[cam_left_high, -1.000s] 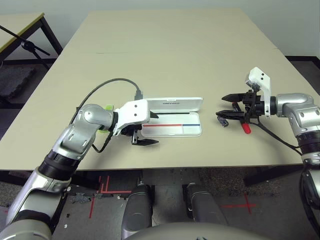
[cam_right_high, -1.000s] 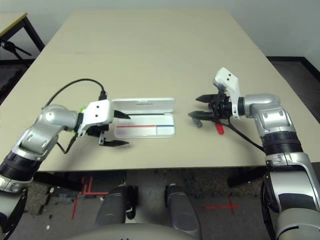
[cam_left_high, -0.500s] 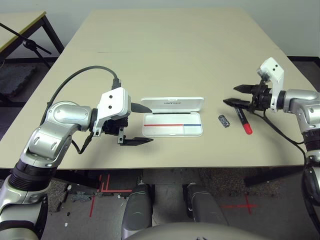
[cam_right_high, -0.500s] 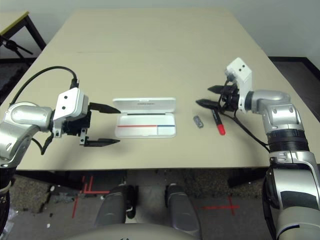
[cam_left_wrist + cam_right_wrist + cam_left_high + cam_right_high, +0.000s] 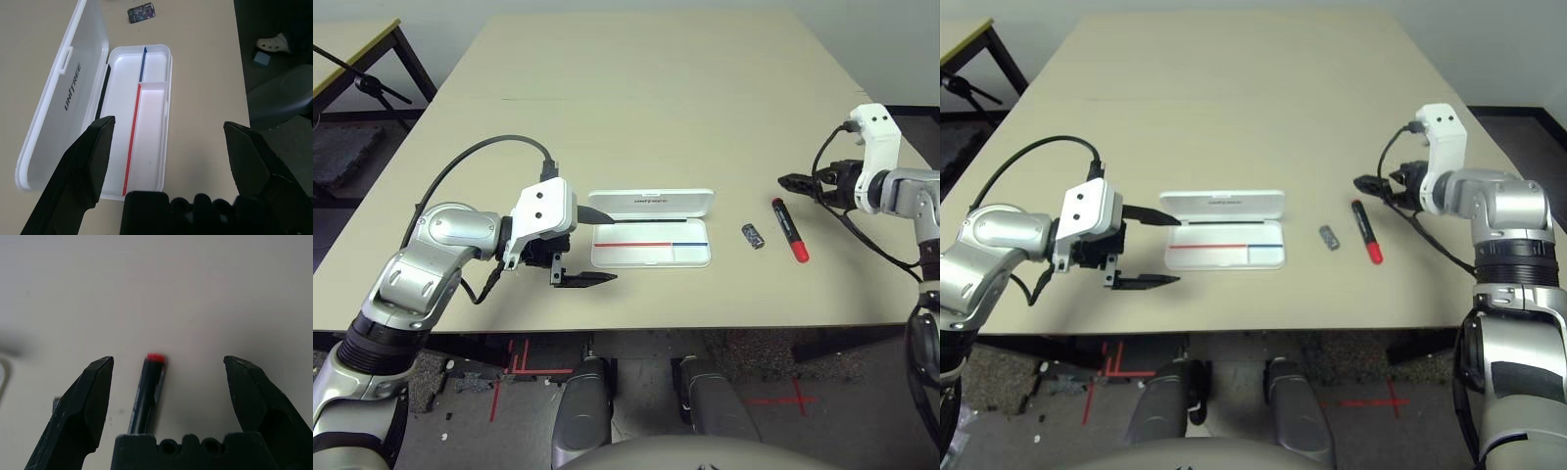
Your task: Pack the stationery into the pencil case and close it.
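Comparing with a second ago: only the right arm has pulled back from the work area, so EARLIER applies.
Left gripper [image 5: 587, 247]: fingers spread wide, empty, hovering at the case's near-left end; it has backed off from the case edge, then edged in again.
Right gripper [image 5: 1368, 184]: fingers wide apart in the wrist view, empty; it has withdrawn toward the robot's right, away from the marker and block it hung over a second ago.
Case [image 5: 651, 242]: open on the table [image 5: 636, 98], lid [image 5: 63, 98] standing raised behind the tray; tray empty, red and blue stripes bare, directly ahead of the left gripper.
Marker [image 5: 789, 229]: on the table, just ahead of the right gripper, well clear of the case; nothing holds it.
Block [image 5: 752, 236]: on the table between case and marker, beside the marker, not touching.
Highlighter: not made out now; a green glimpse by the left arm a second ago is gone.
Meaning: nothing packed yet; judged as a reset before the first pick, marker the likeliest target.
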Robot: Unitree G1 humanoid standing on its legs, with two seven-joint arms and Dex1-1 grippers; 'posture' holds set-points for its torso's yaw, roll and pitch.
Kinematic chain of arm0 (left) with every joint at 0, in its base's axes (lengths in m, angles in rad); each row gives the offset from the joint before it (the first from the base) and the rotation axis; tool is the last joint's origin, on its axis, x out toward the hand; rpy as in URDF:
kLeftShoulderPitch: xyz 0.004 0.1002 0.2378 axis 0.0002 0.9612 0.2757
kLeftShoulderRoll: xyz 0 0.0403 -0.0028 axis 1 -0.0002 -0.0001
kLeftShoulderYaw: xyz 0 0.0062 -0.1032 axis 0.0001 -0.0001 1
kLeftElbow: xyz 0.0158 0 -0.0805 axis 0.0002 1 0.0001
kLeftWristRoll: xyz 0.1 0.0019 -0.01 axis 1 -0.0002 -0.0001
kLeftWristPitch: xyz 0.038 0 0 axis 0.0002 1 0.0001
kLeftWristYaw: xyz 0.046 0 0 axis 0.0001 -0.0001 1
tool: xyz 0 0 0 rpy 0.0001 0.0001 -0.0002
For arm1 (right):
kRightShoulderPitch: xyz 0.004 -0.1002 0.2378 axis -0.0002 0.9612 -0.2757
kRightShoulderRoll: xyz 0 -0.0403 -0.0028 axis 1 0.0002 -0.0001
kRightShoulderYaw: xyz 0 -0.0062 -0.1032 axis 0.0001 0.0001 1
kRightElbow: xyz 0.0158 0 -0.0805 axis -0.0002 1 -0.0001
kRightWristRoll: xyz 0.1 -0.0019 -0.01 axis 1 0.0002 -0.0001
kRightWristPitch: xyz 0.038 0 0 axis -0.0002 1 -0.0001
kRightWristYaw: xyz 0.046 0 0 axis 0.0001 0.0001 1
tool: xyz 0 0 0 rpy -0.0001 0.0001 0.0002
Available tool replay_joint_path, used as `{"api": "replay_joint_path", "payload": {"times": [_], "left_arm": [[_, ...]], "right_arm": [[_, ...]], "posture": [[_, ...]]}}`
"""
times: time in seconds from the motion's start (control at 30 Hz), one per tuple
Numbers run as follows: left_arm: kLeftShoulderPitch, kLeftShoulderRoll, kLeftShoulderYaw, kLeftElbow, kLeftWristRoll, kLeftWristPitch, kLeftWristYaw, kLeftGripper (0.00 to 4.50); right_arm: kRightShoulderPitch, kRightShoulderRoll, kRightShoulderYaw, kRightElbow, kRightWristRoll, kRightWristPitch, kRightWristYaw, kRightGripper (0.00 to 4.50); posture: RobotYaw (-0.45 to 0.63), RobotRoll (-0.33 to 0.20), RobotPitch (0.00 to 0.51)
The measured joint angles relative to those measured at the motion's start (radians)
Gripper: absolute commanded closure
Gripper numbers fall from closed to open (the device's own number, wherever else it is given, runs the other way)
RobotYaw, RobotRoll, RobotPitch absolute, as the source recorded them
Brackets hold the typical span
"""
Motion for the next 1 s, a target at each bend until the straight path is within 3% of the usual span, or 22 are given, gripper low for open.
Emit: {"api": "replay_joint_path", "payload": {"times": [0.47, 0.6, 0.87, 1.0], "left_arm": [[0.0, 0.0, -0.001, 0.004, 0.012, -0.016, 0.003, 0.02], [0.0, 0.002, -0.001, 0.017, 0.012, -0.027, 0.003, 0.0], [-0.012, 0.01, -0.001, 0.082, 0.013, -0.052, -0.014, 0.0], [-0.012, 0.016, -0.001, 0.083, 0.013, -0.061, -0.021, 0.0]], "right_arm": [[0.045, 0.019, 0.101, 0.015, -0.024, -0.016, -0.001, 0.0], [0.041, 0.025, 0.102, 0.04, -0.039, -0.036, -0.009, 0.9], [0.004, 0.015, 0.105, 0.112, -0.055, -0.077, -0.002, 3.97], [-0.003, -0.019, 0.116, 0.13, -0.075, -0.126, 0.029, 4.02]], "posture": [[0.01, 0.0, 0.12], [0.01, 0.0, 0.119], [0.01, 0.0, 0.118], [0.01, 0.0, 0.119]]}}
